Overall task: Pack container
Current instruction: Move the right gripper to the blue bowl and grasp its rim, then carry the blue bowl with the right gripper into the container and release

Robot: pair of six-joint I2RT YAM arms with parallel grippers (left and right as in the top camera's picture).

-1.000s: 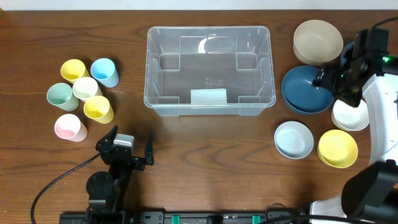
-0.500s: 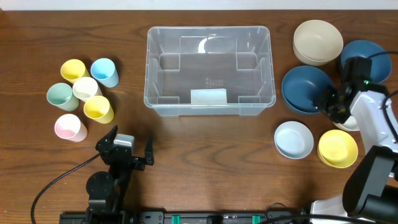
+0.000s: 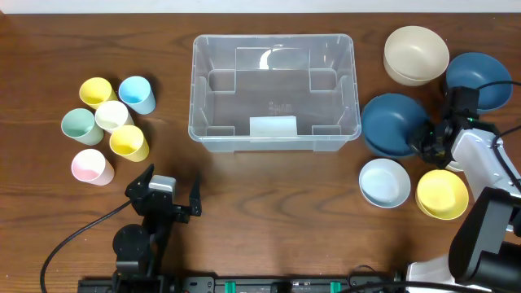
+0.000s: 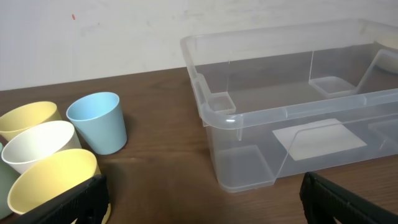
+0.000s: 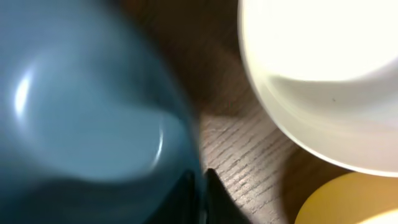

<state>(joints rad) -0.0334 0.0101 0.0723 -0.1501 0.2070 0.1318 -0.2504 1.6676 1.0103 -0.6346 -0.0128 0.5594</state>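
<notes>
The clear plastic container [image 3: 274, 89] stands empty at the middle back of the table; the left wrist view shows its near corner [image 4: 286, 112]. A dark blue bowl [image 3: 393, 124] sits to its right. My right gripper [image 3: 428, 143] is shut on this bowl's right rim, and in the right wrist view the thin rim of the bowl [image 5: 81, 112] is pinched at the gripper [image 5: 202, 193]. My left gripper [image 3: 167, 199] rests open near the front left, holding nothing, with bare wood at the gripper [image 4: 199, 208].
A beige bowl [image 3: 416, 54] and a second dark blue bowl [image 3: 480, 81] lie at the back right. A light blue bowl [image 3: 384, 181], a yellow bowl [image 3: 442, 194] and a white bowl [image 5: 323, 74] lie nearer. Several pastel cups [image 3: 110, 126] cluster at the left.
My right arm came down beside the dark blue bowl and its jaws shut on the rim. The bowl has shifted slightly left. The left arm stayed still.
</notes>
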